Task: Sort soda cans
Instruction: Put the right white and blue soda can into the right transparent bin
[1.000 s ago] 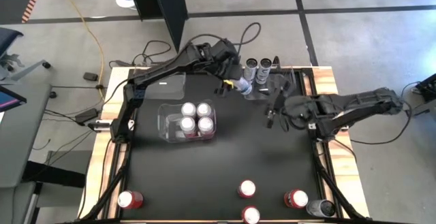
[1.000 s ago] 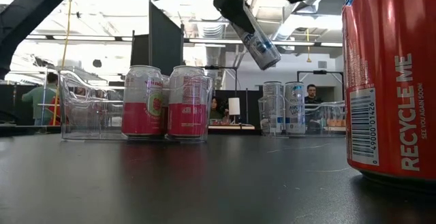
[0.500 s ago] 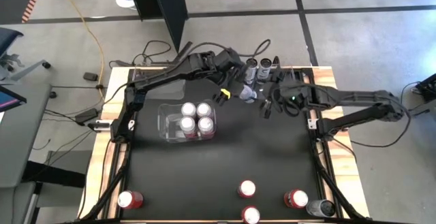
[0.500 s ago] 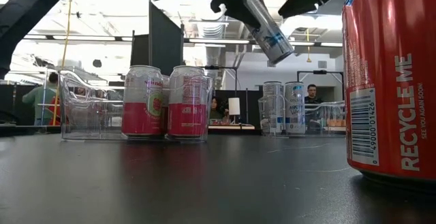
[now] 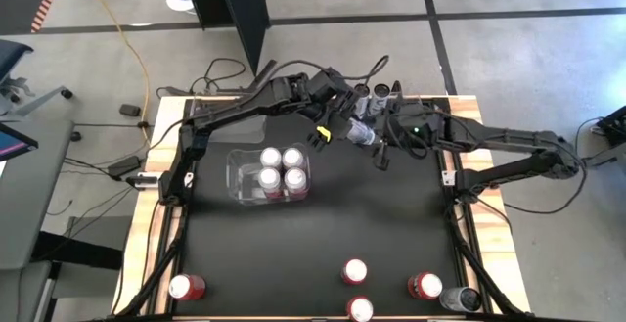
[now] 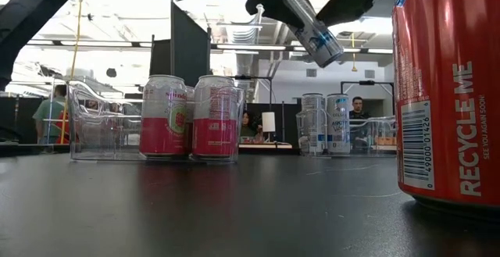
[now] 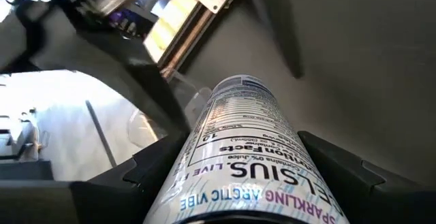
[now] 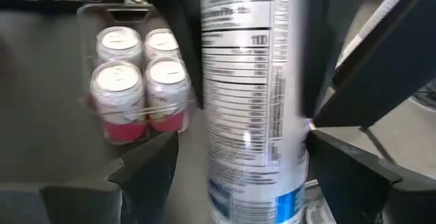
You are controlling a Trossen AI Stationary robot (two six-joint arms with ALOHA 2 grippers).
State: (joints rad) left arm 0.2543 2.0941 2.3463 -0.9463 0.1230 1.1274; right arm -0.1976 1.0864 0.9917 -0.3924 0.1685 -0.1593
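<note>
Waiting at the near edge: four red cans [image 5: 354, 271] stand upright and loose on the surface, one at the near left corner and three toward the near right, with a dark can [image 5: 460, 299] at the near right corner. None of these is sorted yet.
Middle of the surface: a clear bin [image 5: 235, 173] holds four pink-and-white cans [image 5: 281, 168], upright and packed together.
Left gripper [image 7: 252, 176]: clamped on a silver can [image 7: 245, 132], which it holds tilted in the air above the far middle of the surface, well clear of everything below.
Right gripper [image 8: 248, 176]: a second ago it was already near the held can with its fingers closer together. Now it has moved in to the held can and its fingers stand apart, one on each side of the can, not yet closed on it.
Meaning for the task: this looks like a hand-over in the air from left arm to right. The likely next step is for the right gripper to close before the left lets go.
Risk: the can is tilted and smooth, so a release too soon could drop it.
Far edge: two silver cans [image 5: 370, 90] stand upright in another clear bin, the likely home for the held one.
</note>
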